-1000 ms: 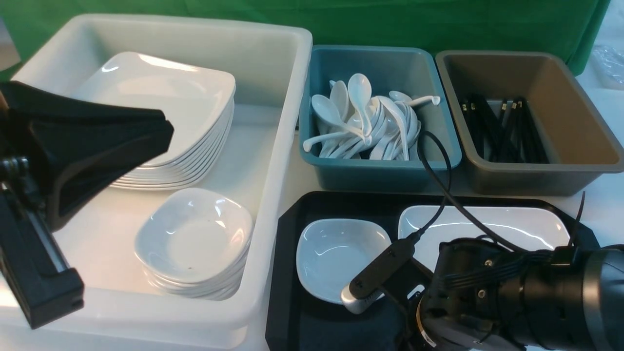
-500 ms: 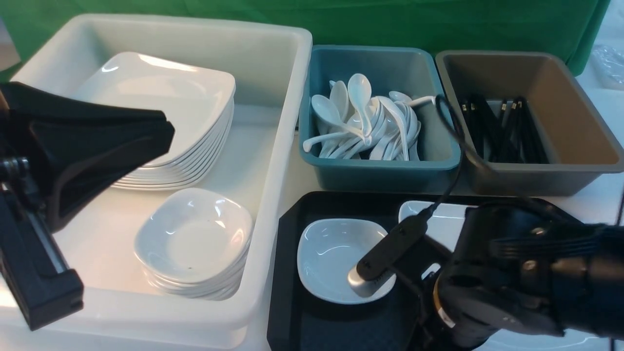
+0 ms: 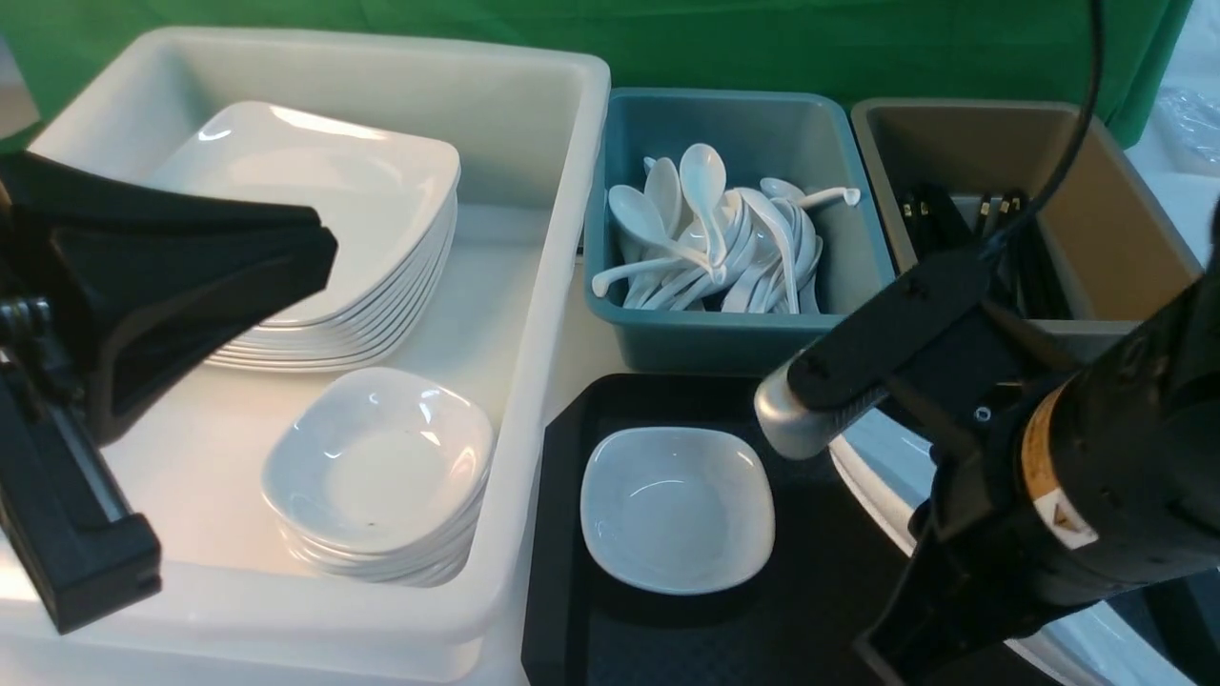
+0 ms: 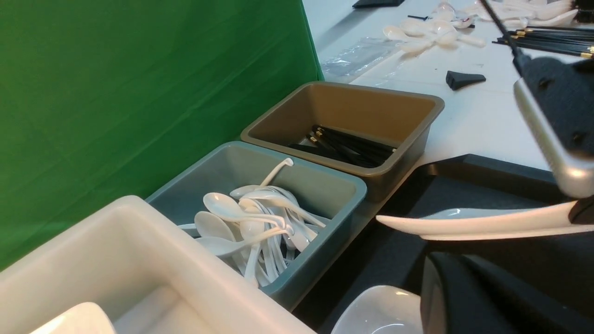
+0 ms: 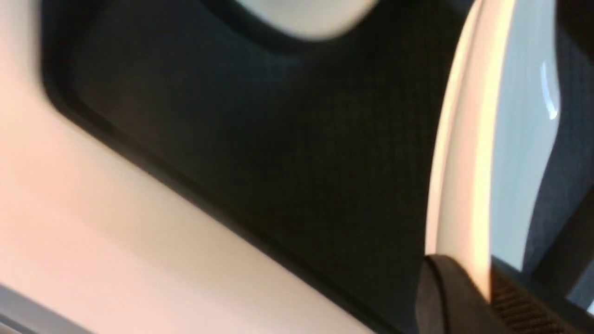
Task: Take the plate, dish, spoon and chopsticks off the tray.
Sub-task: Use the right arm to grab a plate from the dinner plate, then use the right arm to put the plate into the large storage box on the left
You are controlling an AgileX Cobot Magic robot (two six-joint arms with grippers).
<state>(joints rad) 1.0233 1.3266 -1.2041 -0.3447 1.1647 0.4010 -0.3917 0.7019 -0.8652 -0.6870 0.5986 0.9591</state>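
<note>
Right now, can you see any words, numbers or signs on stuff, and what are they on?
No words or numbers that I can read.
One sign: a small dark triangle on a white sticker, on the right arm; its inside is too small to read.

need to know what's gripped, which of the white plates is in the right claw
The plate tilted up over the black tray, its edge pinched by the right claw; the other plates sit stacked in the white tub.
</note>
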